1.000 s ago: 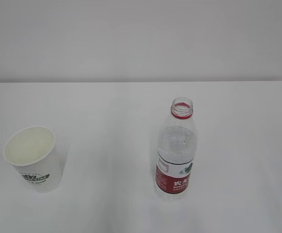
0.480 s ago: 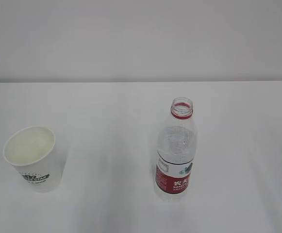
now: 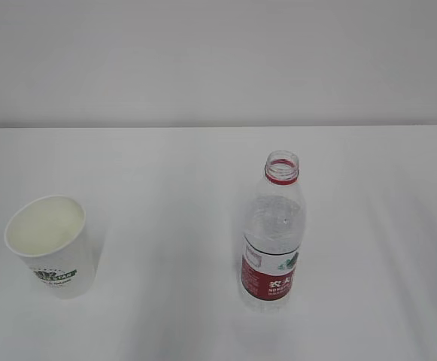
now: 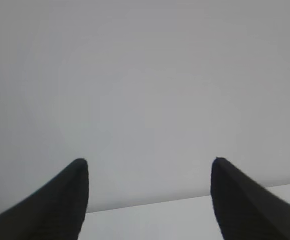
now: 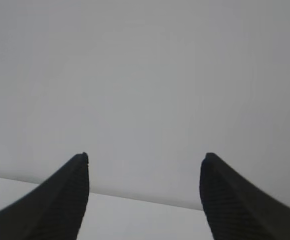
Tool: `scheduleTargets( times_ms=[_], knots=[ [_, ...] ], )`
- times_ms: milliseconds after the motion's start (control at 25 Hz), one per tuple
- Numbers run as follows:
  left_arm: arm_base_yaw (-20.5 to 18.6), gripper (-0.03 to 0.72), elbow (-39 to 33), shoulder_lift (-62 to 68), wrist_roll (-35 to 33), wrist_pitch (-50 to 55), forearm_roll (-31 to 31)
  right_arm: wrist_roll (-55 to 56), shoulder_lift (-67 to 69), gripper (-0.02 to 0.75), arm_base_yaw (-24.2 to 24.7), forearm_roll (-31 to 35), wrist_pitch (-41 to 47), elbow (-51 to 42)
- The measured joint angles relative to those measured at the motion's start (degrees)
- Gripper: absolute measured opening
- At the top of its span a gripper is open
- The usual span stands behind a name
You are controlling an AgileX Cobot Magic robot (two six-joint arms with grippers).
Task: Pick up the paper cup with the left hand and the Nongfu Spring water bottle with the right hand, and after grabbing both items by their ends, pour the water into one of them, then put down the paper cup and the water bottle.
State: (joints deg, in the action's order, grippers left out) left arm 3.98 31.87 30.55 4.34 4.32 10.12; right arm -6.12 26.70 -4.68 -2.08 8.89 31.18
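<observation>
The white paper cup [image 3: 51, 248] stands upright at the near left of the table, its green logo facing me. The Nongfu Spring water bottle [image 3: 273, 233] stands upright right of centre, uncapped, with its red neck ring and red label showing; water inside is hard to make out. Neither arm shows in the exterior view. In the left wrist view my left gripper [image 4: 149, 162] is open, with only wall and table edge between its dark fingers. My right gripper [image 5: 145, 156] is open too and holds nothing. Cup and bottle are out of both wrist views.
A white table [image 3: 165, 173] runs back to a plain grey wall [image 3: 218, 60]. Bare tabletop lies between cup and bottle and on the far right.
The cup sits where it was a second ago and looks the same. The bottle has not moved.
</observation>
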Motion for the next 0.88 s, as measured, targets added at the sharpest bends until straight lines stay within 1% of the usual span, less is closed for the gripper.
scheduleTargets(
  times_ms=[720, 880],
  knots=[
    [0.00, 0.556, 0.00, 18.10, 0.00, -20.10, 0.13, -0.13, 19.39, 0.527, 0.00, 0.00, -18.21, 0.00],
    [0.00, 0.556, 0.00, 21.00, 0.00, -22.99, 0.13, -0.13, 23.03, 0.527, 0.00, 0.00, -22.52, -0.08]
  ],
)
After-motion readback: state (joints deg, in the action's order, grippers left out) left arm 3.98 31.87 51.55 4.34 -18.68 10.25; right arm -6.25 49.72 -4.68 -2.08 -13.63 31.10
